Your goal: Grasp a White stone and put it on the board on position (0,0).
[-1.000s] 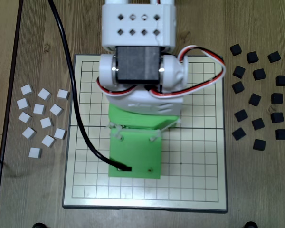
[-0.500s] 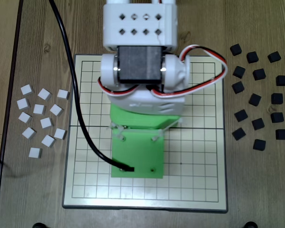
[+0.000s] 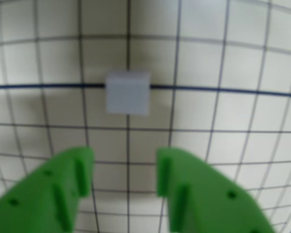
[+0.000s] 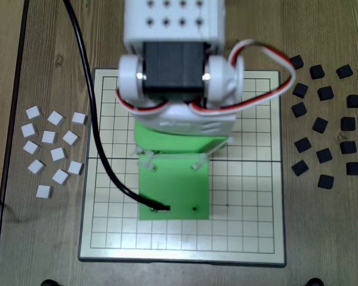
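On the board [image 4: 250, 232] we read no writing, brand or label; we see only thin black grid lines and one darker line that crosses the middle from left to right in the fixed view. Our arm [image 4: 173, 77] hangs over the centre of this board and hides many squares under it, so from above we cannot see the end effector, only its green plate [image 4: 174, 185] and a black cable [image 4: 95, 137] that runs to it.

From the wrist view, our end effector [image 3: 125, 170] has its two green fingers [image 3: 80, 170] apart, with bare grid squares between them and nothing held. One white cube [image 3: 128, 92] lies on the board beyond the fingertips, apart from them, and it sits on the dark blue line where a vertical line crosses it. This picture is blurred and curved, so we cannot tell which board position this is.

The other white cubes [image 4: 52, 152] lie loose on the wooden surface [image 4: 42, 238] left of the board in the fixed view, well apart from the arm. Black cubes [image 4: 325, 128] lie on the right side, some near the picture edge. The lower rows of the board are free, and its border is visible on all sides except behind the arm.
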Controlling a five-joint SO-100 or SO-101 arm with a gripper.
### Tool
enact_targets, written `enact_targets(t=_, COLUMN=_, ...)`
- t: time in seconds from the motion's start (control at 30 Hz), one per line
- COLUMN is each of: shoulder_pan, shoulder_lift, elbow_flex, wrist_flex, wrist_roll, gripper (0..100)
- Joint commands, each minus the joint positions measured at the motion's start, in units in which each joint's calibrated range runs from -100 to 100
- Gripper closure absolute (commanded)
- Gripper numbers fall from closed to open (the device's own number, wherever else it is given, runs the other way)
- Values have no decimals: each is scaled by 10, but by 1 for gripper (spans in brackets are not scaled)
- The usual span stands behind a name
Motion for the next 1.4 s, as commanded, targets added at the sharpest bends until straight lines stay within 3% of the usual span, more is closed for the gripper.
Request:
enact_targets(t=0.0, shoulder_pan=-13, shoulder_lift=-66, elbow_flex=-76, wrist_flex=9, wrist_roll=5, gripper=89)
enact_targets(t=0.63, shoulder_pan=-9, shoulder_lift=-78, elbow_flex=-48, wrist_flex=-5, wrist_roll=12, gripper=91)
enact_targets(t=1.37, shoulder_pan=6, shoulder_lift=-617, elbow_flex=523, wrist_flex=-48, wrist_roll=5, gripper=93)
